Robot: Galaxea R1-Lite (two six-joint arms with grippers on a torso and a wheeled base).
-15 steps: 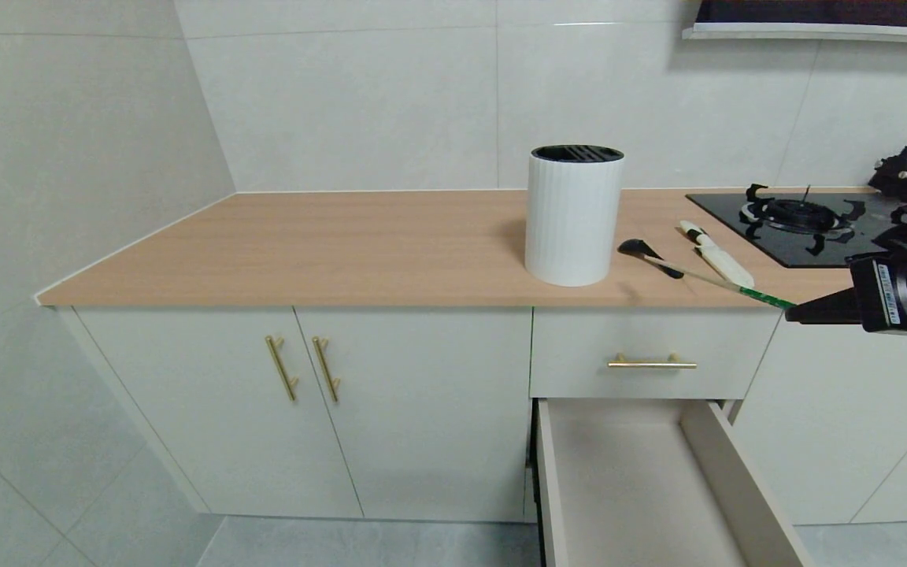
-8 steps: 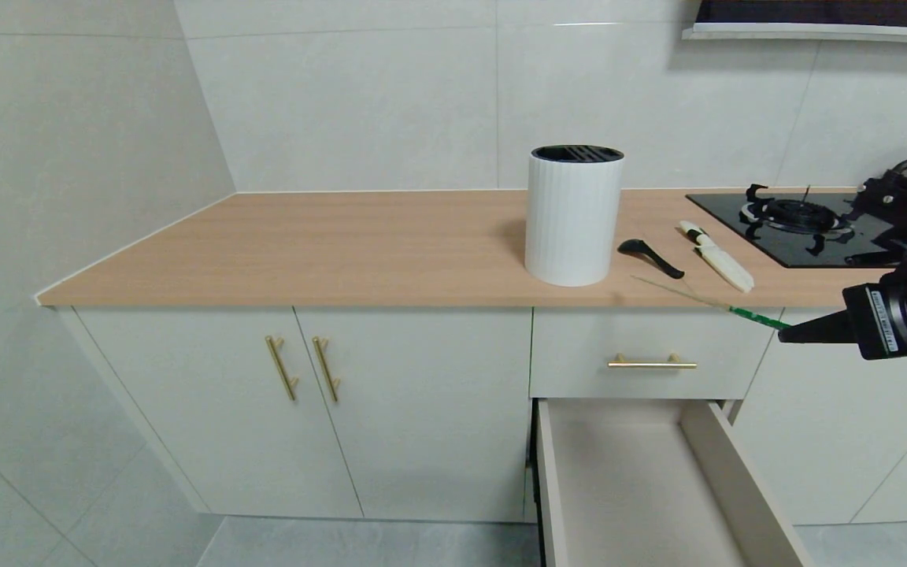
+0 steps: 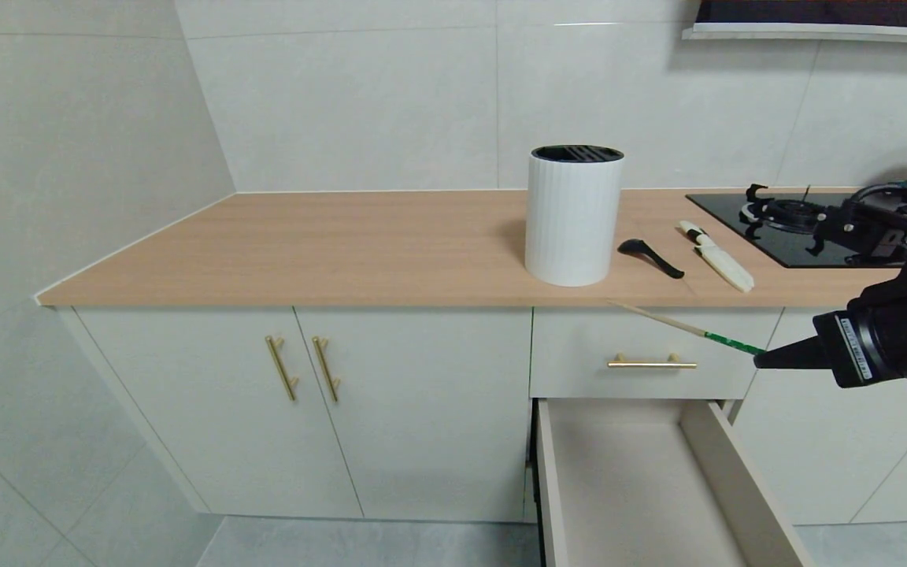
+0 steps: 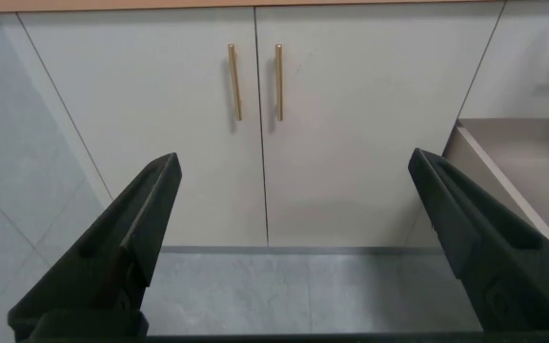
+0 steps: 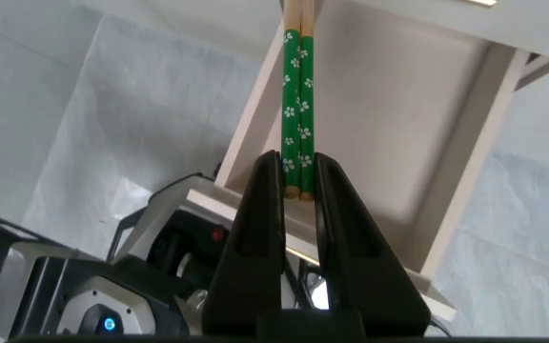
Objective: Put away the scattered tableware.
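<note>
My right gripper [image 3: 764, 361] is shut on a pair of chopsticks [image 3: 682, 325] with green flowered ends, held in the air in front of the closed upper drawer [image 3: 650, 354] and above the open lower drawer [image 3: 642, 480]. In the right wrist view the chopsticks [image 5: 297, 114] stick out from between the fingers [image 5: 267, 224] over the open drawer [image 5: 389, 143]. On the wooden counter [image 3: 343, 252] lie a black spoon [image 3: 649, 256] and a white-handled knife [image 3: 717, 256] beside a white ribbed utensil holder [image 3: 574, 213]. My left gripper [image 4: 294, 248] is open, low before the cabinet doors [image 4: 255, 124].
A black gas hob [image 3: 800, 224] sits at the counter's right end. The cabinet doors carry gold handles [image 3: 300, 368]. The open drawer juts out into the floor space below the counter.
My right gripper has carried the chopsticks down and toward me, off the counter's edge to a spot in front of the upper drawer. Spoon, knife and holder stay put.
</note>
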